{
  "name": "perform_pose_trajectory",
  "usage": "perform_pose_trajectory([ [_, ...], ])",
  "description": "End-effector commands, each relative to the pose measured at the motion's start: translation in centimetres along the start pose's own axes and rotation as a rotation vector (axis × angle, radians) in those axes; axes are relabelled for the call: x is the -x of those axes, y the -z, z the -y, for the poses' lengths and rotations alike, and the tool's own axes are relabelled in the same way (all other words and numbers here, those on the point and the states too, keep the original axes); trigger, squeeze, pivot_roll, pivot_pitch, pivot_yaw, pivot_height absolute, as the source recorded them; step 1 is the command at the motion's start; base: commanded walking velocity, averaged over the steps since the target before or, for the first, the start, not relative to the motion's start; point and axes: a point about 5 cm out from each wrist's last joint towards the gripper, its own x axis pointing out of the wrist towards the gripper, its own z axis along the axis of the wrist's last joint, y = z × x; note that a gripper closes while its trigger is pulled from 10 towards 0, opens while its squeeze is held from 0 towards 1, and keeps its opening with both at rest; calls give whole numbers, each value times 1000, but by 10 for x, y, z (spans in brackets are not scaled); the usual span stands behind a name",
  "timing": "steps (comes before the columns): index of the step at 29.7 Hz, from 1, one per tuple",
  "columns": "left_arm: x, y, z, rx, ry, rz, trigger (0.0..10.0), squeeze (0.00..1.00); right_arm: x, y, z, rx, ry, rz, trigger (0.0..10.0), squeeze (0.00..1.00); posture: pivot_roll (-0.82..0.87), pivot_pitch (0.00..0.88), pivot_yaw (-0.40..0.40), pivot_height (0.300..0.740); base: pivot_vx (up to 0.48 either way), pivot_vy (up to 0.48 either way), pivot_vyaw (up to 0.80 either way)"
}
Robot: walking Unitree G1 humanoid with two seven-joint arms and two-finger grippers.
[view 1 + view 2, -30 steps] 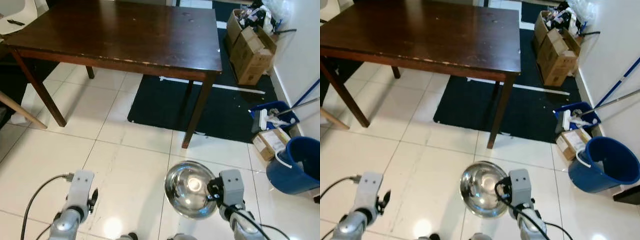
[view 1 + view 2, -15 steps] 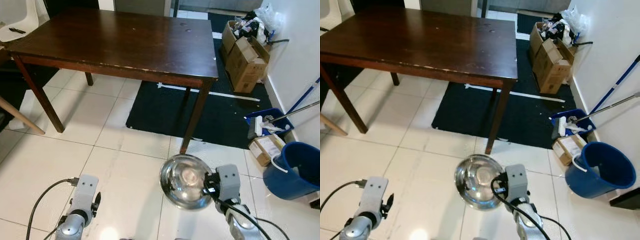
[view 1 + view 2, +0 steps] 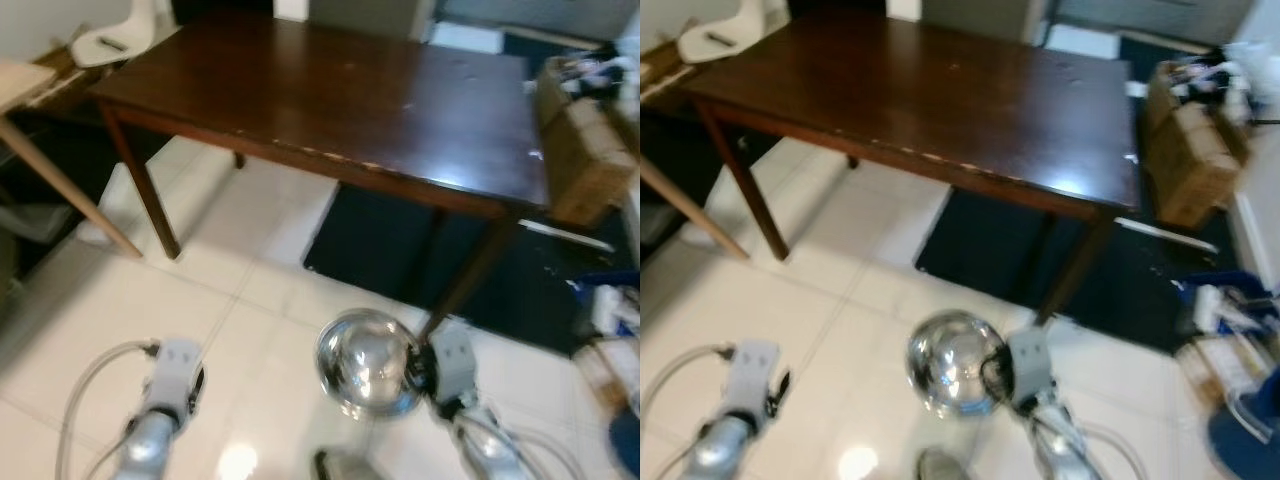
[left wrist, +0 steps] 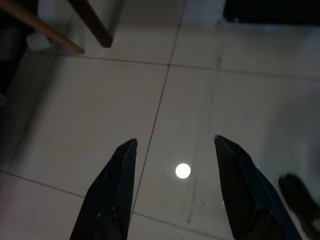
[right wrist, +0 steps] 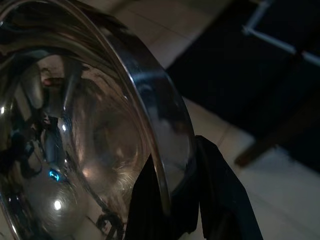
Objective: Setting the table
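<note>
One bowl [image 3: 368, 363], two tables [image 3: 330, 95], two pincers [image 4: 172, 195].

We see both eye views smeared with motion blur. Overhead light glares off the white floor tiles [image 3: 238, 461] and the dark table [image 3: 1070, 187]. Both wrist views are dim; the steel bowl [image 5: 75, 150] mirrors small highlights.

Dark wood bench [image 3: 330, 95] on white tile floor [image 3: 190, 300], views motion-blurred.

Bench top shows nothing lying on it that can be made out; front edge chipped pale in spots. Floor: glossy tiles with grey grout lines; dark rug [image 3: 400, 250] lies flat under the bench's right end; cardboard boxes [image 3: 1185, 150] stand at the right; a slanted pale wooden leg [image 3: 60, 190] meets the floor at left.
</note>
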Motion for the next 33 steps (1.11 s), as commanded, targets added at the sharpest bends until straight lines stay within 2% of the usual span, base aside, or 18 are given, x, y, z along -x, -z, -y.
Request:
perform_pose_trajectory([
  [1,6,14,-3,-9,-3,-41,10000,114,-1,-2,-2,-6,-8,26,10000,47,-156,11,12,740,0,0,794],
  [22,5,15,-5,-25,-20,-41,10000,129,-4,-5,-5,-14,-30,44,10000,137,-148,10,17,740,0,0,790],
  [33,6,17,-11,-10,-69,-52,10000,133,-4,-5,-7,-17,-40,48,10000,188,-147,13,17,740,0,0,782],
])
